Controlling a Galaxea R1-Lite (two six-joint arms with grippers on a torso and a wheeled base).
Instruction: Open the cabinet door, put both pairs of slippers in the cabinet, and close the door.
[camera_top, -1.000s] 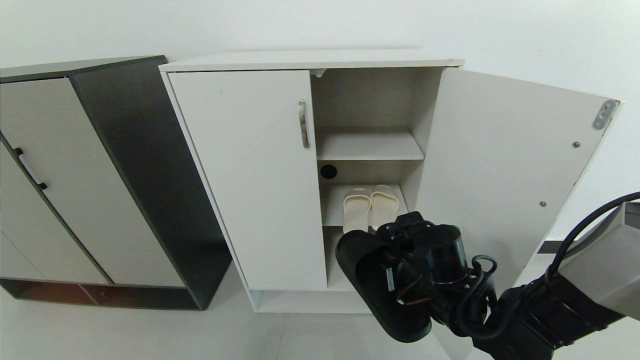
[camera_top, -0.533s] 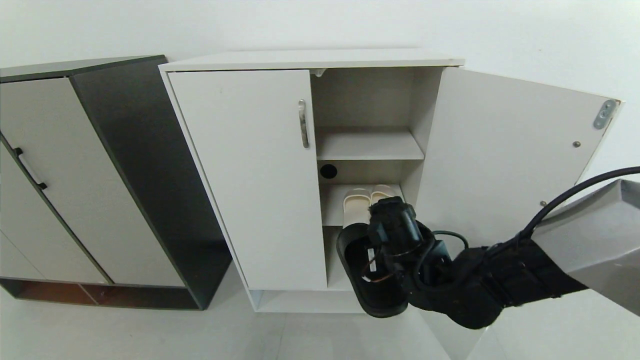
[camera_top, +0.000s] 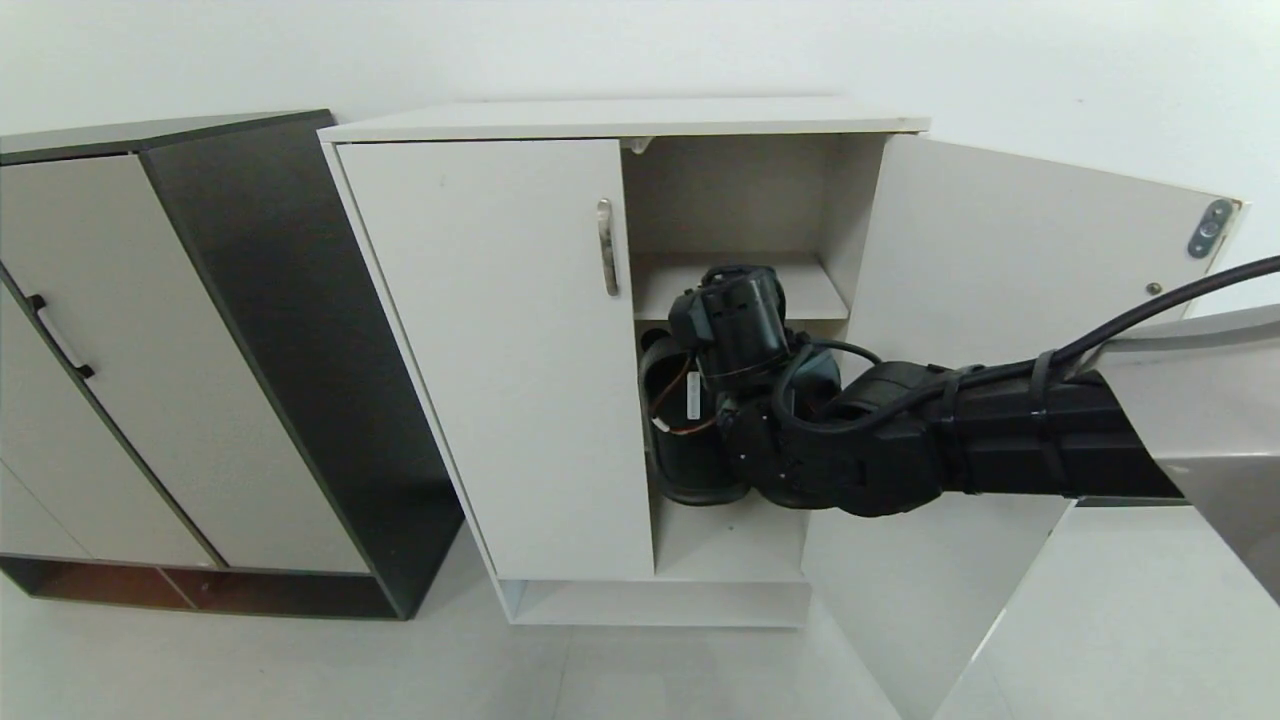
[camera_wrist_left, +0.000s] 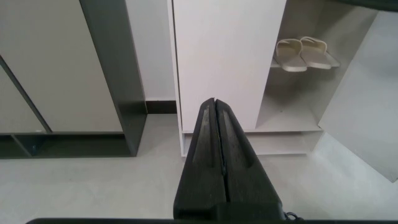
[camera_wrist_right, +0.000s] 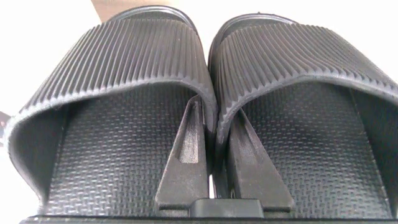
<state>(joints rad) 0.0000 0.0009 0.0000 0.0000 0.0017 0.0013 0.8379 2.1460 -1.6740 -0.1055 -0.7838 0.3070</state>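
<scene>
The right pincer (camera_wrist_right: 214, 115) grips the black slippers (camera_wrist_right: 118, 143) by their touching inner edges in front of the cabinet's open right half; the left pincer (camera_wrist_left: 215, 104) is closed, empty.

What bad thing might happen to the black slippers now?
The right gripper only pinches the black slippers by their two inner edges, so one might slip out. The cream slippers already sit on the middle shelf, so the black pair may bump or land on them.
</scene>
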